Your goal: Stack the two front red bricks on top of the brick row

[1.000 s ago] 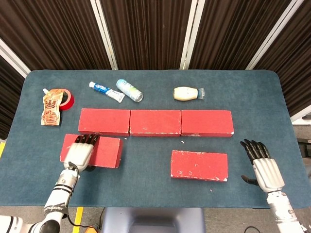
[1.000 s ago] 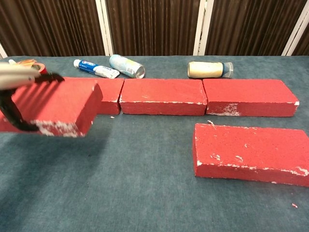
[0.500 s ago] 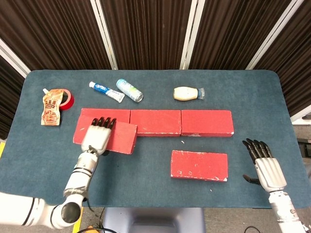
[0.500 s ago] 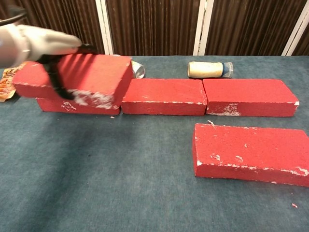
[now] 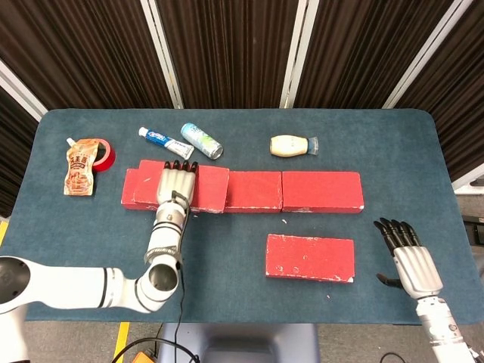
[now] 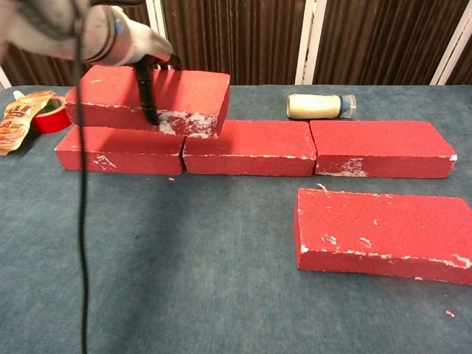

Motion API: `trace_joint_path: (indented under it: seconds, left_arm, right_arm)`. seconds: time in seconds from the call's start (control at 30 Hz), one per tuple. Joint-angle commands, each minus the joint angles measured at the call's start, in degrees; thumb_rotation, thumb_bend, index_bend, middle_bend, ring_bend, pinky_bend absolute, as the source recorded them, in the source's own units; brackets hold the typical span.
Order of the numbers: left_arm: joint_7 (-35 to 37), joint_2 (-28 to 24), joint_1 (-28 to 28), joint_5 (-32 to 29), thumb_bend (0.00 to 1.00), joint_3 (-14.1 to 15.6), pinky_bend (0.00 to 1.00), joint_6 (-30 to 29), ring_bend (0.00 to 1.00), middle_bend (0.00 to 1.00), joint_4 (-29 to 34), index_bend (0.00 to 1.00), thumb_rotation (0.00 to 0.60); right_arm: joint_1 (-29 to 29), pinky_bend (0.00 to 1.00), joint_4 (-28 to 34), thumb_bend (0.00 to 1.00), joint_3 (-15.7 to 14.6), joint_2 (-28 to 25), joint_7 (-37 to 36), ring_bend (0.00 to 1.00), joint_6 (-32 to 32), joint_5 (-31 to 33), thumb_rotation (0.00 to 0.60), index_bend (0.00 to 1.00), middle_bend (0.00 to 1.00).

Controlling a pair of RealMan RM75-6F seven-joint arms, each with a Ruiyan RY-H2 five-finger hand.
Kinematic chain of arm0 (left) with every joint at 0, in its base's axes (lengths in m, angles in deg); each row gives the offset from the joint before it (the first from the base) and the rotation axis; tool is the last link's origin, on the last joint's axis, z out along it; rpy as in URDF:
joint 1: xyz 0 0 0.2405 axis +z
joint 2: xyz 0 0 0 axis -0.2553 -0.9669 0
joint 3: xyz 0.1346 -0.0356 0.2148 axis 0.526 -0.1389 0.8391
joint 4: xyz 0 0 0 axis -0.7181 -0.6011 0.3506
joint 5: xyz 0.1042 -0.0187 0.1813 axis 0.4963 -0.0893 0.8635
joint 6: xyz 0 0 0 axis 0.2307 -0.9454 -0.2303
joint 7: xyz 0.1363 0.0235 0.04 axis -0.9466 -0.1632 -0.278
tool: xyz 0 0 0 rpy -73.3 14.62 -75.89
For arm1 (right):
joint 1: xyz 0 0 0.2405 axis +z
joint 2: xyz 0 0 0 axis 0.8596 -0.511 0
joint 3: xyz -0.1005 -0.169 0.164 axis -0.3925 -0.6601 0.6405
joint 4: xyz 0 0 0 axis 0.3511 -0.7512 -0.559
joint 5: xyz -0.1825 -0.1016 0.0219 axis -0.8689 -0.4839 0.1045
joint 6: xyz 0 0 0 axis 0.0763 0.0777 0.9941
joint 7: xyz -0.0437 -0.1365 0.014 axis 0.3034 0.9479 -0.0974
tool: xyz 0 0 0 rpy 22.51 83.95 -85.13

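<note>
Three chalky red blocks make the brick row mid-frame in the head view; my left hand grips a scuffed red brick over its left end. My right hand idles open, lower right, beside the other front brick. Chest view: toothpaste hidden; bottle upper right, tape left.

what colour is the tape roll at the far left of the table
Red; the tape roll shows best in the chest view, partly under a sauce pouch.
</note>
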Motion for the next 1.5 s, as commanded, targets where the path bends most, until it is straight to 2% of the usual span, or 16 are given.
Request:
trace_joint_path:
  seconds: [0.03,0.17,0.27,0.53,0.8,1.1,1.5]
  left_arm:
    - [-1.9,2.55,-2.75,-4.56,0.22,-2.36,0.1,2.44,0.03,0.05,-5.55,0.0,0.6]
    - [-2.13,4.04,-3.68,-5.93,0.22,-2.94,0.1,3.74,0.03,0.05,-9.62,0.0,0.6]
    - [-1.99,4.6,-3.87,-6.8,0.22,-3.41,0.1,4.27,0.03,0.05,-10.56,0.0,0.6]
    - [-2.71,6.81,-4.77,-6.56,0.22,-2.49,0.1,3.9,0.03,0.04,-12.18,0.0,0.6]
    - [-3.33,11.02,-6.29,-6.82,0.22,-2.92,0.1,4.11,0.03,0.04,-17.9,0.0,0.6]
    - [-5.94,14.05,-7.34,-8.7,0.22,-4.95,0.1,5.03,0.03,0.04,-24.2,0.0,0.6]
    - [-7.59,16.52,-7.9,-7.84,0.22,-6.99,0.1,4.95,0.03,0.03,-26.31,0.0,0.6]
  right_arm:
    - [0.02,0.0,-0.07,0.0,0.06,0.04,-0.21,0.04,0.06,0.03,0.6,0.11,0.14]
    - [0.09,0.0,-0.38,0.0,0.12,0.0,-0.56,0.04,-0.14,0.27,0.6,0.11,0.14]
    - [0.09,0.0,-0.52,0.0,0.26,0.0,-0.63,0.04,-0.12,0.54,0.6,0.11,0.14]
    - [-0.04,0.0,-0.3,0.0,0.22,-0.16,-0.59,0.04,0.11,0.53,0.6,0.11,0.14]
    - [-0.04,0.0,-0.1,0.0,0.08,-0.17,-0.3,0.04,0.08,0.41,0.6,0.11,0.14]
    - [0.24,0.0,-0.55,0.0,-0.01,0.18,0.09,0.04,-0.71,0.78,0.6,0.11,0.14]
    - [0.38,0.0,-0.78,0.0,0.01,0.39,0.21,0.04,-0.93,0.94,0.6,0.11,0.14]
